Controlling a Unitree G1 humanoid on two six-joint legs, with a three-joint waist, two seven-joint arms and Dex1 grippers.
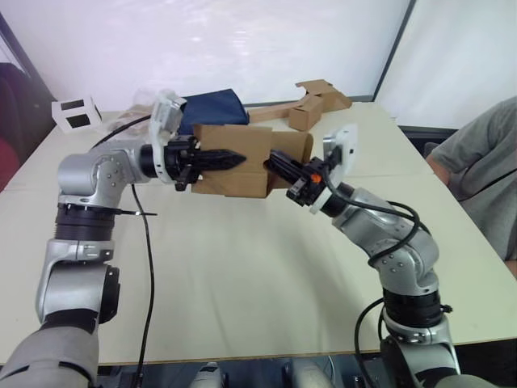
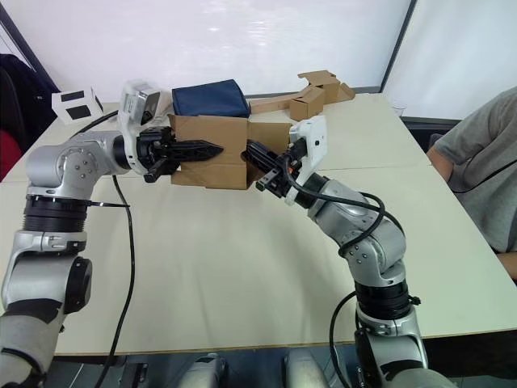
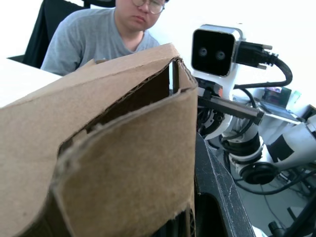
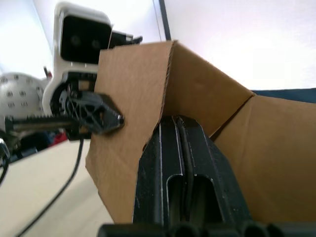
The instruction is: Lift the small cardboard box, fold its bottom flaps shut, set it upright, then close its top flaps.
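Observation:
I hold the small cardboard box (image 1: 234, 179) in the air above the table's far middle, lying on its side. My left gripper (image 1: 238, 159) reaches in from the left and lies across the box's front face, shut on a wall of the box; the left wrist view has cardboard (image 3: 108, 163) right against one black finger (image 3: 215, 192). My right gripper (image 1: 275, 158) comes from the right. It is shut, and its tips touch the box's right end where a brown flap (image 1: 296, 147) stands out. In the right wrist view the fingers (image 4: 163, 163) lie pressed together against the cardboard (image 4: 133, 89).
A navy blue bag (image 1: 212, 107) lies behind the box. Another brown box on a long cardboard strip (image 1: 311, 105) sits at the far right. A small white box (image 1: 75, 111) stands at the far left. A person in a grey shirt (image 1: 485, 162) sits by the table (image 1: 242, 275).

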